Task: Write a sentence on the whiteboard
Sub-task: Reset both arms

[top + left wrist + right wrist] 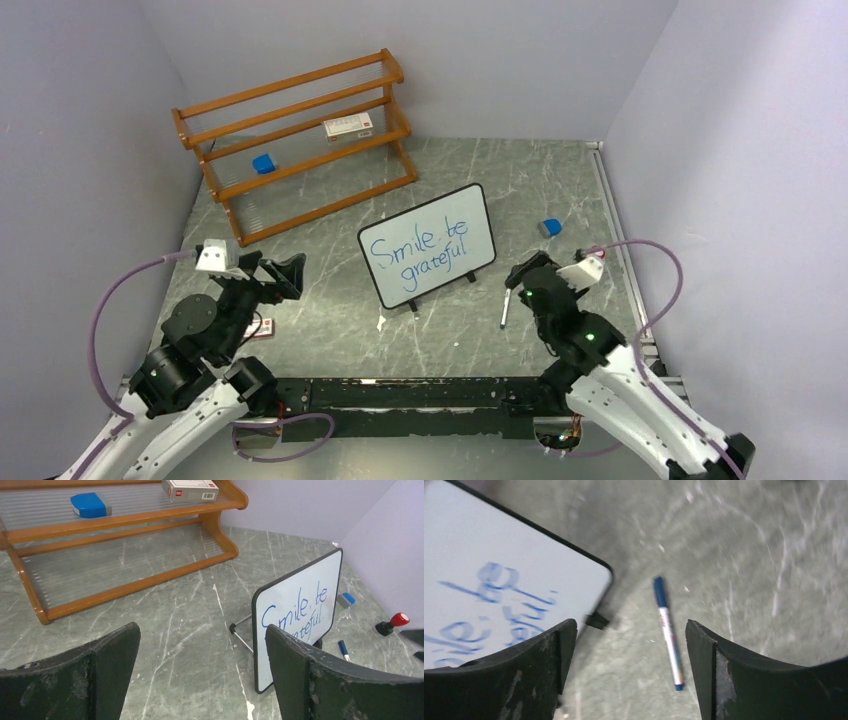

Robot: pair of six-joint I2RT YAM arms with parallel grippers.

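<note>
Whiteboard (470, 208) stands mid-table on its short black feet, tilted back, turned slightly so its right edge sits farther from the arms. The sentence (425, 252) reads "Smile be grateful" in blue, two slanted lines; it is legible in the top view, partly hidden behind a finger in the left wrist view, and blurred in the right wrist view. A blue-capped marker (505, 308) lies flat on the grey marbled table (330, 340), just right of the board's near right corner, touching neither the board nor any finger. Right gripper (523, 275) hangs above that marker, jaws spread wide, nothing between them; in its wrist view the pen shows in the gap between the two black fingers (719, 670). Left gripper (285, 278) hovers to the left of the board, well apart from it, jaws likewise wide, holding nothing. A small red-and-white box (262, 327) lies on the table under the left arm. Far left, a wooden rack (135, 586) carries a blue eraser (263, 163) and a second box (348, 126). Another blue eraser (550, 227) rests on the table right of the board.
</note>
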